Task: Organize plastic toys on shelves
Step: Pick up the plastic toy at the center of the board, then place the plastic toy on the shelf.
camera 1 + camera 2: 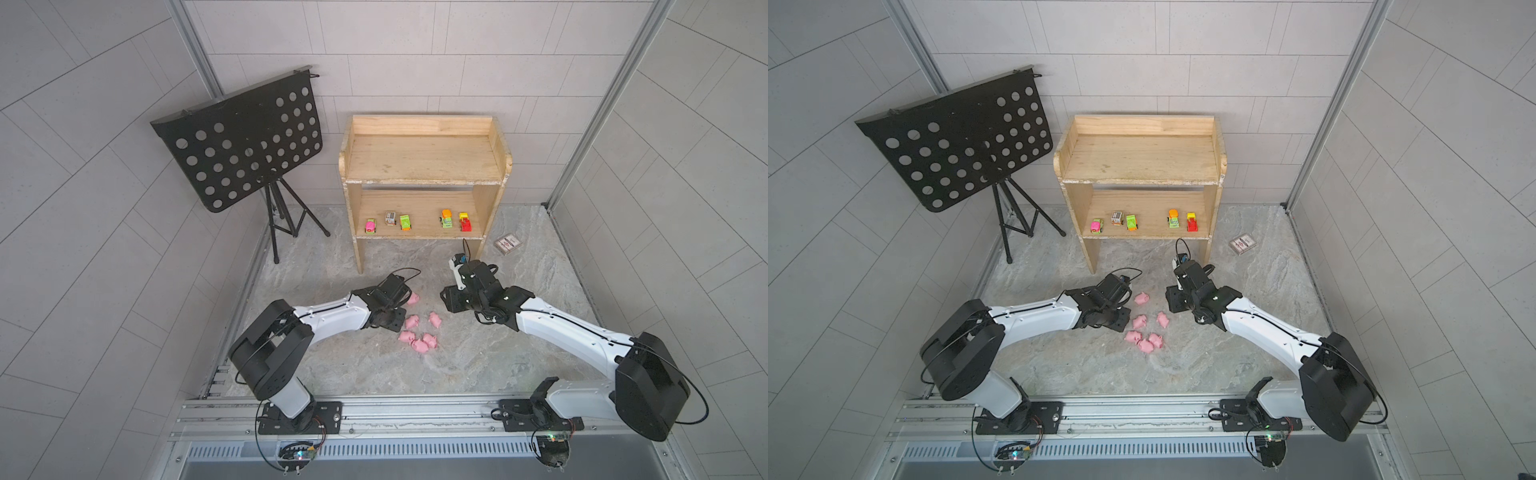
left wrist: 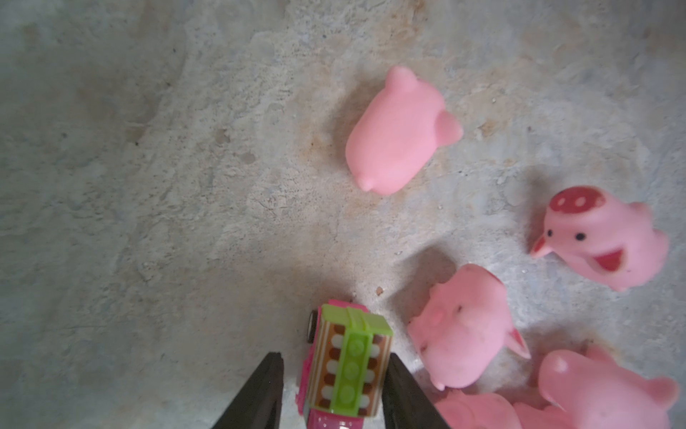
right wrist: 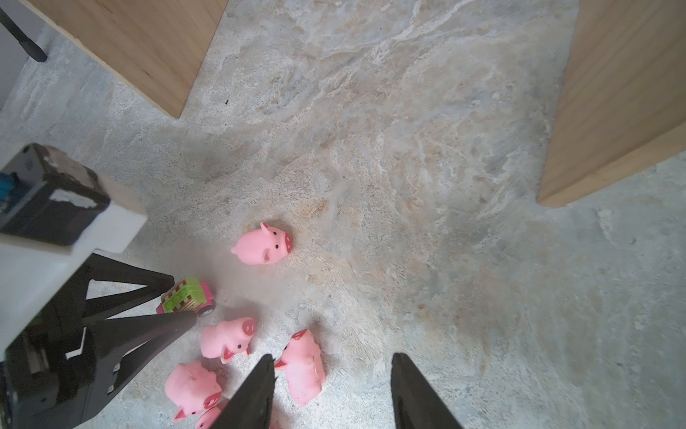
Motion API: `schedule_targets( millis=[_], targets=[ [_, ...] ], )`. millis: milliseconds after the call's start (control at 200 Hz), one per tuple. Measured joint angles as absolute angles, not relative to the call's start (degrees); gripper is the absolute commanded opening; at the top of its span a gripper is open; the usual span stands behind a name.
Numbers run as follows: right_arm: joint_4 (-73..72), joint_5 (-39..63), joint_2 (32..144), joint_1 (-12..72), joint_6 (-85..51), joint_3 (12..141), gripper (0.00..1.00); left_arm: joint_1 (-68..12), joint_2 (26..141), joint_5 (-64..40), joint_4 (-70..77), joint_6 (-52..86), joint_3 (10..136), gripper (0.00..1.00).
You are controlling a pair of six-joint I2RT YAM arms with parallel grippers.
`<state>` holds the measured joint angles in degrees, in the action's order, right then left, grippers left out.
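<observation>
While the pale wooden two-tier shelf [image 1: 415, 160] stands well beyond it, the right pincer [image 3: 333, 356] hangs open, empty. The left pincer [image 2: 334, 356], half open, straddles the pink-and-green plastic toy car [image 2: 347, 334]; whether it grips, I cannot tell. It should close squarely and avoid the pink pig [image 2: 464, 330] beside.

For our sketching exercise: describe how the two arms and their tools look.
The left arm and right arm have white shells, bulky black joint housings and thin black cables looping outside. The left tool and right tool each carry two black tapered fingers.
</observation>
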<state>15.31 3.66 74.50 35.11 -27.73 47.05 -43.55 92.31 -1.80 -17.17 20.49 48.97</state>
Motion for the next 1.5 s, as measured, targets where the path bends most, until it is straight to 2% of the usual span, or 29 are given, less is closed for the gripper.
schedule_targets(
  millis=[255,350,420,735,1121,1501],
  targets=[
    [15.31,3.81,74.5,35.11,-27.73,47.0,0.54,-43.53,93.82,-1.28,-16.64,20.95,49.1,0.43],
    [15.27,3.57,74.46,35.07,-27.73,46.87,0.54,-43.55,93.84,-1.28,-16.32,21.1,49.1,0.38],
    [15.25,3.31,74.11,34.94,-27.73,46.37,0.54,-43.55,93.84,-1.3,-16.12,21.28,49.1,0.31],
    [14.72,2.76,68.36,30.65,-28.16,42.26,0.56,-43.53,89.03,-2.07,-18.24,20.64,50.78,0.3],
    [13.67,4.23,62.46,23.7,-28.99,35.62,0.56,-43.55,86.13,-2.94,-22.35,20.56,68.34,0.3],
    [13.34,5.43,60.99,22.7,-29.28,32.49,0.56,-43.53,95.61,1.93,-24.88,22.15,86.54,0.3]
  ],
)
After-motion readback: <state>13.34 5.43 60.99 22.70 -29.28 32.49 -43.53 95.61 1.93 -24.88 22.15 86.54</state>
